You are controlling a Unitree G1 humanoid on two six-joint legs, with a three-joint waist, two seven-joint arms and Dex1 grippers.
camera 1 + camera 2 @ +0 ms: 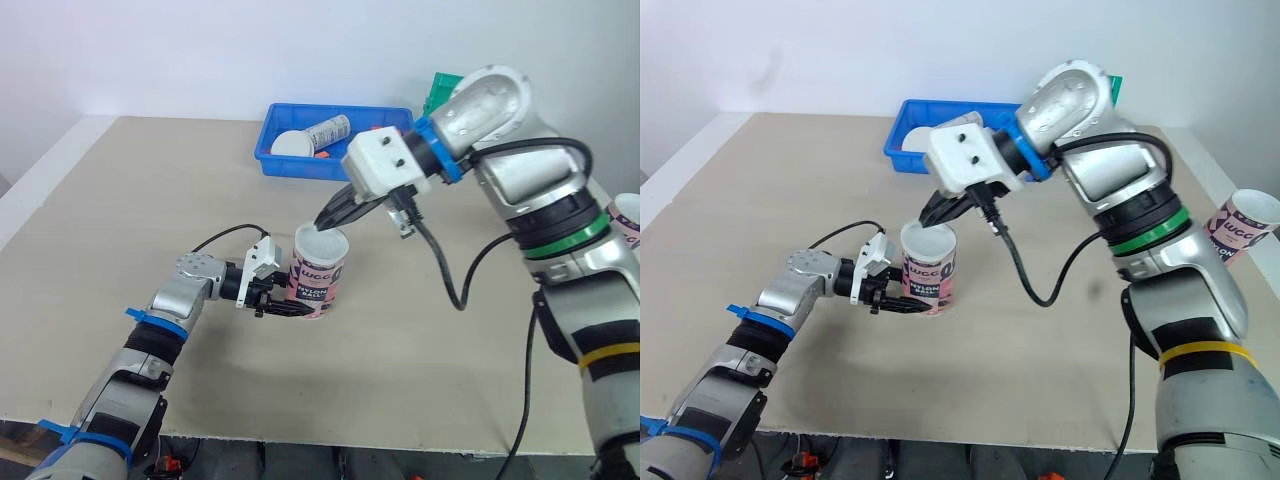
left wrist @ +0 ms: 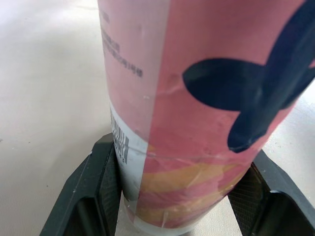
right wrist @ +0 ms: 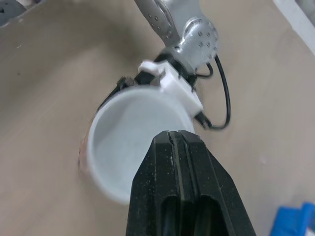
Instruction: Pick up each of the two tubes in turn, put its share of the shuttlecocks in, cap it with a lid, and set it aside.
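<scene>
From the head, our left fingers pinch the tube upright near the middle of the bench. Our right fingers, pressed together, sit at its rim. A sideways push could tip it. Left wrist: the grip sits low. Right wrist: capped or open, we cannot tell; contents hidden.

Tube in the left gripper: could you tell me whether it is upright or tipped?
Upright: the tube stands on end, the left gripper gripping its lower part.
</scene>
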